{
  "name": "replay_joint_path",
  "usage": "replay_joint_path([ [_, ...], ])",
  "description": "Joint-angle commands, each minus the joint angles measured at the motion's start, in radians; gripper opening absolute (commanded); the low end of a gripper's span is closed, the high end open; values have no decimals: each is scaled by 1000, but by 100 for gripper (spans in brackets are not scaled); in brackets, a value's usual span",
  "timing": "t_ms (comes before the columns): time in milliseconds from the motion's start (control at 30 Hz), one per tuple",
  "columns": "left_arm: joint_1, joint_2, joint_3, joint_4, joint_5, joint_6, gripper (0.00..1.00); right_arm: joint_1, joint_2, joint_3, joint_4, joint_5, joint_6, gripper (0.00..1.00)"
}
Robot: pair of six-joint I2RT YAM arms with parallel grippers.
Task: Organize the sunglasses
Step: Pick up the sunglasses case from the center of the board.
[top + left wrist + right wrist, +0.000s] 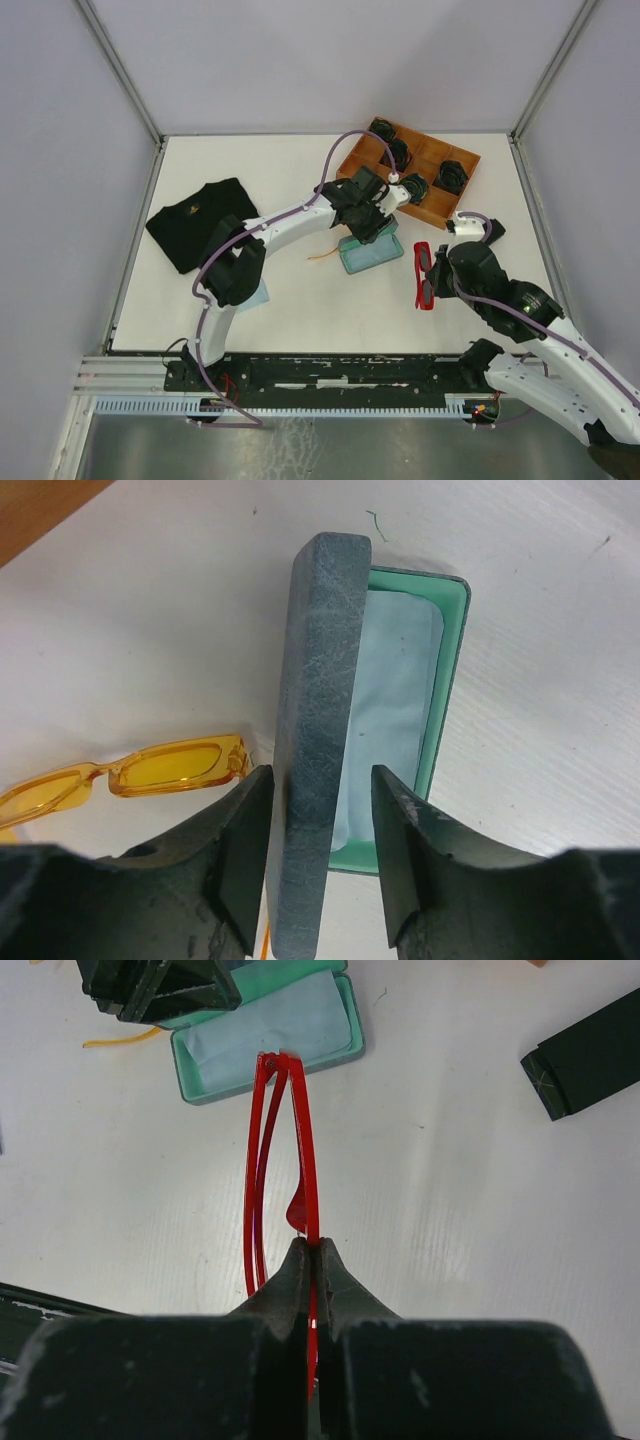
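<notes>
The red sunglasses (424,275) (300,1130) hang folded above the table, and my right gripper (438,272) (318,1248) is shut on their thin frame. The translucent orange sunglasses (150,770) (322,257) lie on the table just left of an open grey-blue case (367,254). Its lid (315,710) stands upright and a light blue cloth (400,680) lines its green base (190,1070). My left gripper (365,230) (320,855) straddles the lid's lower end. The left finger is against the lid, the right finger stands off it by a gap.
A wooden tray (425,150) with several dark items sits at the back right. A black case (490,228) (585,1055) lies right of the grey-blue one. A black cloth (200,220) is spread at the left, and a light blue cloth (262,295) shows under the left arm.
</notes>
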Motion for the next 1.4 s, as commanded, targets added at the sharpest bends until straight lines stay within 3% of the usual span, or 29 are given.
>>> replay_joint_path([
  [0,2,1,48,-2,17,51,47,-4,-10,-1,22,-2,-3,0],
  [400,5,-17,31,0,54,33,28,-5,-5,-1,35,7,-12,0],
  [533,4,-64,-13,30,59,-6,8,-3,-13,-8,48,16,-3,0],
  [800,1,-245,-186,93,-50,-192,11,-4,-41,-42,91,14,71,0],
  [967,-16,-422,-398,167,-114,-354,10,-5,-76,-71,137,0,136,0],
  [1367,-97,-775,-784,244,-436,-809,10,-4,-35,-61,139,1,216,0],
])
